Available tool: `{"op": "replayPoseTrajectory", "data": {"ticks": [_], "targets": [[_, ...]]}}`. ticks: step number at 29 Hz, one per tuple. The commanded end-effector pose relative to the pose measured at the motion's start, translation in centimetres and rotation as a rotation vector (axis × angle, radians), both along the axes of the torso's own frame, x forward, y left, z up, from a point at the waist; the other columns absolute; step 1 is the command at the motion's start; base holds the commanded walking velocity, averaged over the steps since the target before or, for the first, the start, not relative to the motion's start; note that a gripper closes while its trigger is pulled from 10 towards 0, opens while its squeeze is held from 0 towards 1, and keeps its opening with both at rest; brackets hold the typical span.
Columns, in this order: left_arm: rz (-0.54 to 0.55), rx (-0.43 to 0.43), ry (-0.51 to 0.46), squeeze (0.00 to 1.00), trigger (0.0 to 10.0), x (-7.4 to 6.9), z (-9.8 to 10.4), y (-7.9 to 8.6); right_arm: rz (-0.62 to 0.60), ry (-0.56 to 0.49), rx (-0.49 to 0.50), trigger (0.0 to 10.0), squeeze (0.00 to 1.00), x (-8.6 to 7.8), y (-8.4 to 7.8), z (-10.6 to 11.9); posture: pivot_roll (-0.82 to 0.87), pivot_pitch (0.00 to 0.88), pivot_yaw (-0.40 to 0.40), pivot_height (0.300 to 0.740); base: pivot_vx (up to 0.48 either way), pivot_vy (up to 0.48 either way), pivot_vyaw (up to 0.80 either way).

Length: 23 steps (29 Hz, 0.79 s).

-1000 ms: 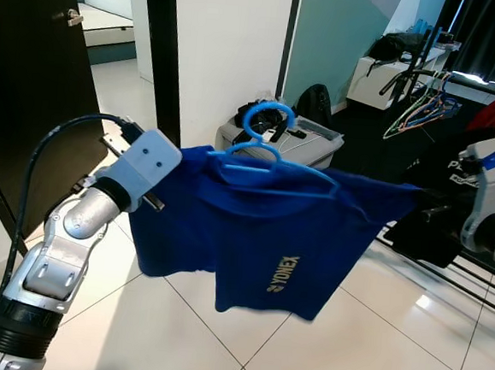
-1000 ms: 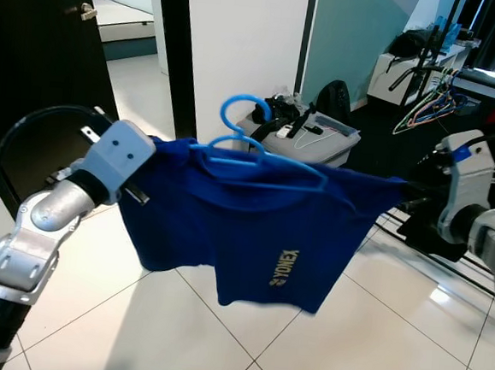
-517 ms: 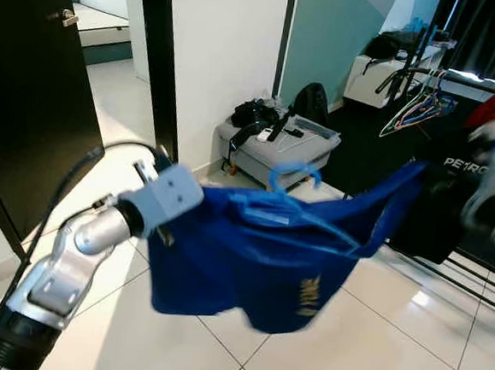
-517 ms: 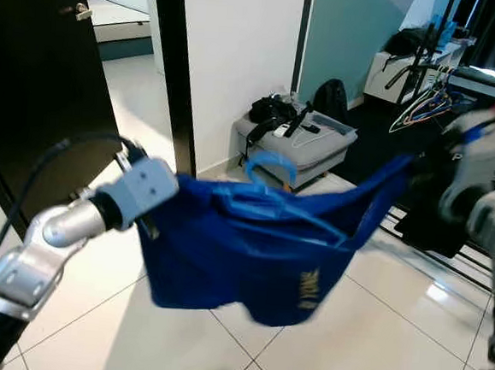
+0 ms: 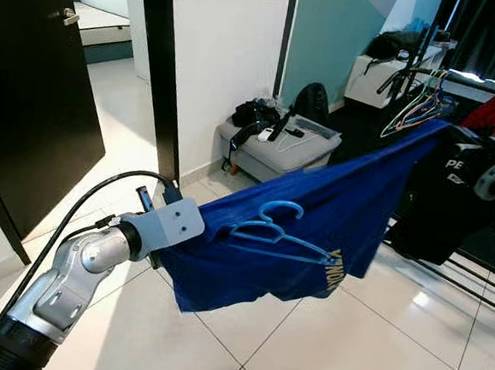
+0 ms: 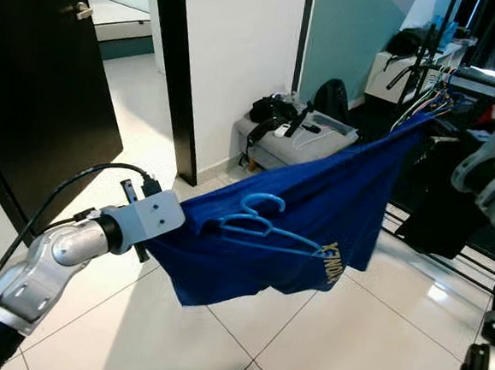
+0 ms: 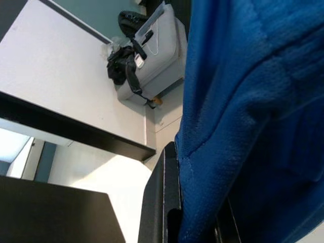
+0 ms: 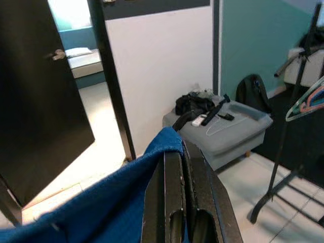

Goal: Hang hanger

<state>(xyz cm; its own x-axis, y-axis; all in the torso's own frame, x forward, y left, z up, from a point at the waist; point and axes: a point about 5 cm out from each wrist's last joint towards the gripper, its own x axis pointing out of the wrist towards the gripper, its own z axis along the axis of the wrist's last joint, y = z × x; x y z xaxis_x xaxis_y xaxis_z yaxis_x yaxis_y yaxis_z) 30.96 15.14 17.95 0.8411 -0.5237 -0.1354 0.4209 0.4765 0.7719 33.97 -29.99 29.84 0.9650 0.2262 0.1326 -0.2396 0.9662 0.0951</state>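
Blue shirt (image 5: 339,218) printed "YONEX" carries hanger (image 5: 271,232).

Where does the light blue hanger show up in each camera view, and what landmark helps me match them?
Left eye view: the light blue hanger lies on the blue shirt, centre.
Right eye view: centre, slightly left.
Left wrist view: not in it.
Right wrist view: not in it.
Shared landmark: the grey storage box by the white wall.

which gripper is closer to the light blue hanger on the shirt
Left. The left gripper pinches the blue shirt right beside the light blue hanger; the right gripper holds the shirt's raised far corner, well away from it.
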Motion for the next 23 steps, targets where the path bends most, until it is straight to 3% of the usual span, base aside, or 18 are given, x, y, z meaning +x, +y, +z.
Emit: {"op": "replayPoseTrajectory", "data": {"ticks": [1,2,5,7,10,12,15,20,21,23], "targets": [[-0.036,-0.004,0.006,0.0,0.0,-0.2,-0.1,-0.7,0.009,-0.018,0.016,0.0,0.0,-0.1,0.3,0.4,-0.07,0.0,-0.046,0.74,0.0,0.0,0.0],[-0.088,-0.078,0.014,0.0,0.0,-0.6,0.5,-1.6,0.004,0.007,-0.016,0.0,0.0,0.2,0.6,-0.3,-0.07,0.0,-0.047,0.74,0.0,0.0,0.0],[-0.14,-0.152,0.028,0.0,0.0,-1.0,1.1,-2.3,-0.006,0.032,-0.05,0.0,0.0,0.3,0.6,-1.0,-0.07,0.0,-0.047,0.74,0.0,0.0,0.0],[-0.28,-0.321,0.062,0.0,0.0,-2.1,2.8,-3.7,-0.065,0.088,-0.077,0.0,0.0,0.6,0.2,-2.5,-0.08,0.0,-0.05,0.74,0.0,0.0,0.0],[-0.323,-0.363,0.078,0.0,0.0,-2.5,3.3,-4.0,-0.09,0.104,-0.072,0.0,0.0,0.7,0.0,-2.8,-0.08,0.0,-0.05,0.74,0.0,0.0,0.0],[-0.408,-0.395,0.136,0.0,0.0,-3.3,3.5,-4.5,-0.128,0.122,-0.059,0.0,0.0,0.8,-0.3,-3.2,-0.07,0.0,-0.052,0.74,0.0,0.0,0.0],[-0.414,-0.422,0.154,0.0,0.0,-3.4,3.6,-4.5,-0.118,0.125,-0.061,0.0,0.0,0.8,-0.1,-3.3,-0.08,0.0,-0.048,0.74,0.0,0.0,0.0],[-0.28,-0.372,0.124,0.0,0.0,-2.0,3.1,-3.0,-0.057,0.074,-0.056,0.0,0.0,0.3,0.4,-2.4,-0.08,0.0,-0.044,0.74,0.0,0.0,0.0],[-0.199,-0.355,0.103,0.0,0.0,-1.3,2.9,-2.2,-0.041,0.049,-0.05,0.0,0.0,0.1,0.2,-1.8,-0.08,0.0,-0.042,0.74,0.0,0.0,0.0],[-0.138,-0.34,0.093,0.0,0.0,-0.8,2.8,-1.4,-0.029,0.027,-0.049,0.0,0.0,-0.1,0.1,-1.3,-0.08,0.0,-0.042,0.74,0.0,0.0,0.0]]}}
